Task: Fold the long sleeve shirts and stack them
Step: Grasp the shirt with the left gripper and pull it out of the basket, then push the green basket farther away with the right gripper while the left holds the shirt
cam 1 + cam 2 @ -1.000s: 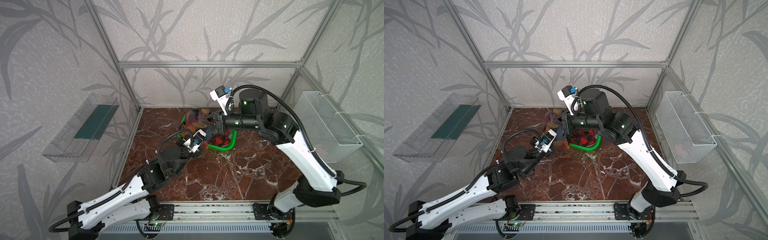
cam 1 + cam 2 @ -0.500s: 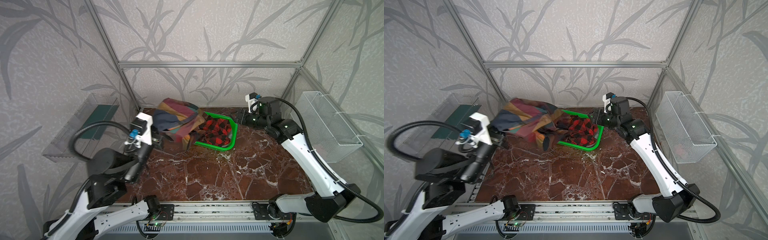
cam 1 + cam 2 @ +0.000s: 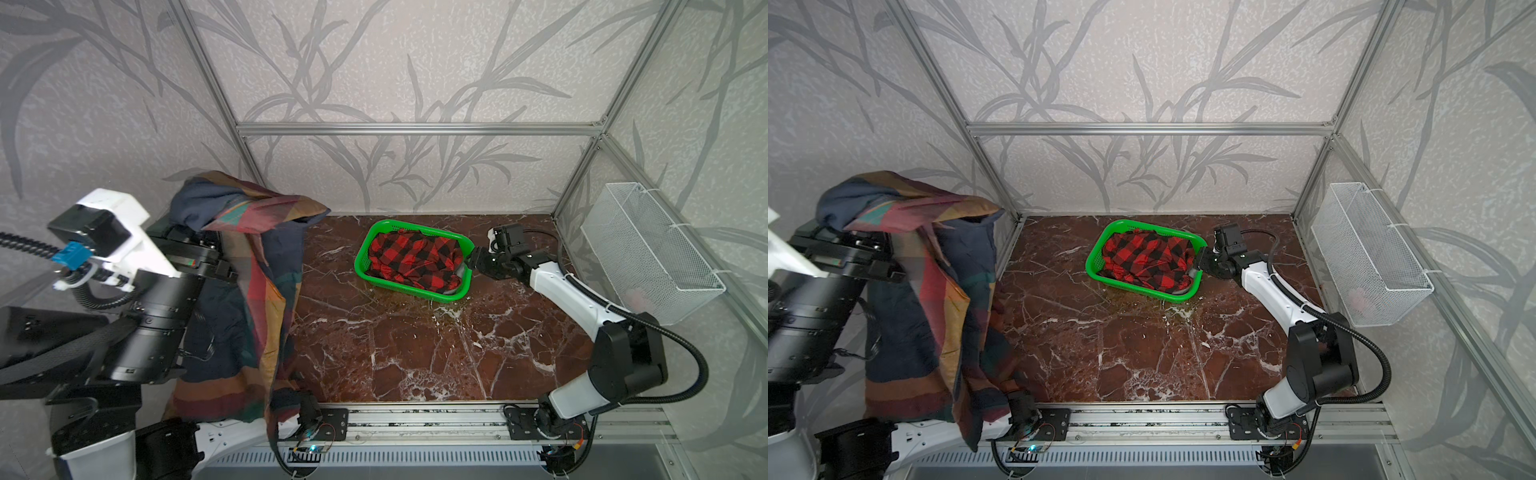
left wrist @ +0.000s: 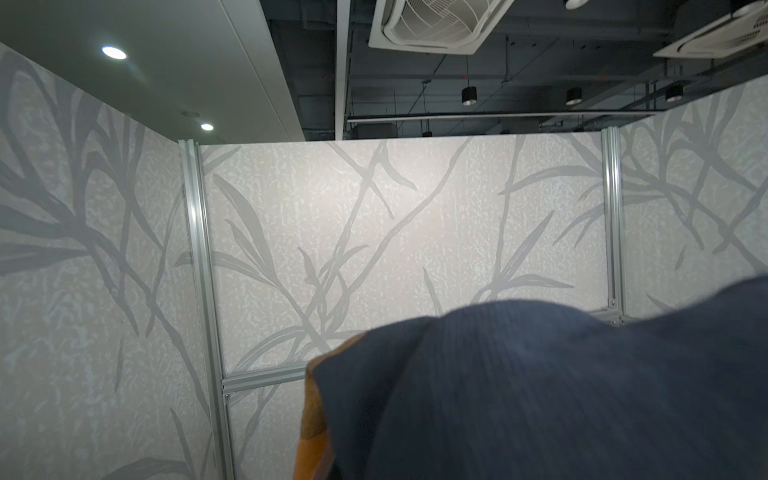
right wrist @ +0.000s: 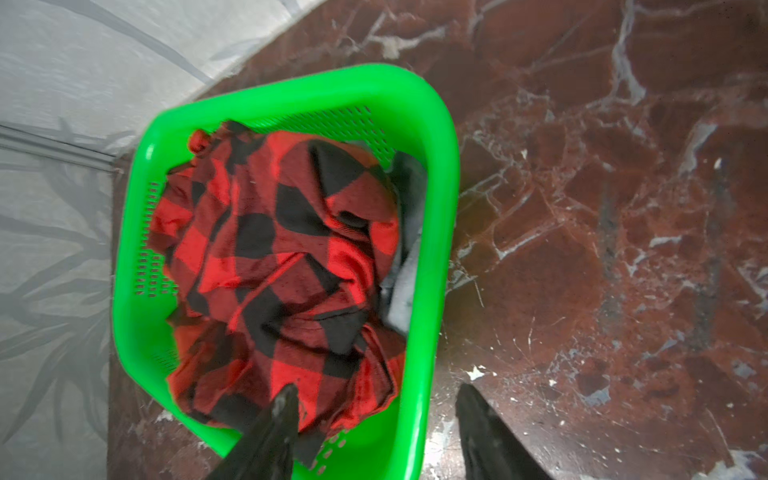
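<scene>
Soft, limp plaid, light to lift.
Holds block shirt [image 3: 257,291] in closed left hand [image 3: 208,253]; straddles basket [image 5: 432,208] rim, right hand [image 5: 378,399] open; best pinch: top fold of check shirt [image 5: 282,249].

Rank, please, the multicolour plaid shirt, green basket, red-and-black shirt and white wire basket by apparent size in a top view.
1. multicolour plaid shirt, lifted nearer the camera, which inflates it
2. white wire basket
3. green basket
4. red-and-black shirt, lying inside that basket

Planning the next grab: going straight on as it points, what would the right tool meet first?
Likely the green basket rim, which lies between the right tool's open fingers; one finger heads over the red-and-black shirt. Depth unclear.
</scene>
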### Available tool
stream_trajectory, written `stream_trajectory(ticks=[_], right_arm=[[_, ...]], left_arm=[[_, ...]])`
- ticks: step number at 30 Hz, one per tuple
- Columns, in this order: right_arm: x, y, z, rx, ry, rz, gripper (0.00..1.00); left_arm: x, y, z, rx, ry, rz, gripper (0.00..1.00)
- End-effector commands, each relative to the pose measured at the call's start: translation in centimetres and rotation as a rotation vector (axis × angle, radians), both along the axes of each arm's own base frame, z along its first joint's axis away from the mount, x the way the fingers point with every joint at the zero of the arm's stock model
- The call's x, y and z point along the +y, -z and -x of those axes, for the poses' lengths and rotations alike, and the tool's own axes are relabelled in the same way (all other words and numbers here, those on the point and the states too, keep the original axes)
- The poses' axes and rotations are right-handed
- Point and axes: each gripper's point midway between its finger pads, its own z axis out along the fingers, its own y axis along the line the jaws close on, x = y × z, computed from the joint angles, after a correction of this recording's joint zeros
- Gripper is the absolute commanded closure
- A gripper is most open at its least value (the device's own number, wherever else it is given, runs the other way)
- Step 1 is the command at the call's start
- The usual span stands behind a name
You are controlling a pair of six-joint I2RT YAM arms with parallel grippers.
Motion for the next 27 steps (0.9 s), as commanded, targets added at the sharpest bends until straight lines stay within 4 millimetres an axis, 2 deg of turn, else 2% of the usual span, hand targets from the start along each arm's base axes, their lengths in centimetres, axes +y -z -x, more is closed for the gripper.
stream_trajectory(ticks=[1, 3, 6, 11, 14, 17, 18, 21, 24, 27], right_arm=[[-1.1, 1.4, -1.6, -0.019, 0.045, 0.031, 0.43], [-0.8, 2.9, -1.9, 0.013, 0.032, 0.015, 0.46], [-0.2, 3.8, -2.5, 0.040, 0.034, -0.014, 0.60], [-0.4, 7.2, -3.2, 0.104, 0.084, -0.036, 0.69], [-0.9, 8.0, -3.1, 0.115, 0.129, -0.052, 0.82], [-3.4, 7.6, -2.3, 0.088, 0.249, -0.030, 0.98], [-4.5, 7.2, -1.8, 0.064, 0.301, -0.032, 1.00], [-8.2, 7.3, 0.4, 0.039, 0.490, -0.060, 1.00], [-12.0, 8.1, 3.4, 0.013, 0.696, -0.112, 1.00], [-15.6, 7.7, 6.6, -0.069, 0.884, -0.109, 1.00]], left_arm=[[-1.5, 2.0, -1.1, 0.040, -0.018, -0.089, 1.00], [-2.0, 2.6, -1.3, 0.048, -0.009, -0.096, 1.00], [-2.8, 3.6, -1.9, 0.071, -0.009, -0.124, 1.00], [-4.1, 4.8, -2.7, 0.102, -0.007, -0.156, 1.00], [-4.6, 5.3, -3.0, 0.112, -0.003, -0.162, 1.00], [-4.8, 5.5, -3.2, 0.118, 0.003, -0.152, 1.00], [-5.1, 5.7, -3.3, 0.124, 0.006, -0.152, 1.00], [-6.2, 6.4, -3.7, 0.142, 0.032, -0.164, 1.00], [-7.7, 7.0, -4.1, 0.160, 0.071, -0.170, 1.00], [-8.7, 7.5, -4.4, 0.169, 0.101, -0.168, 1.00]])
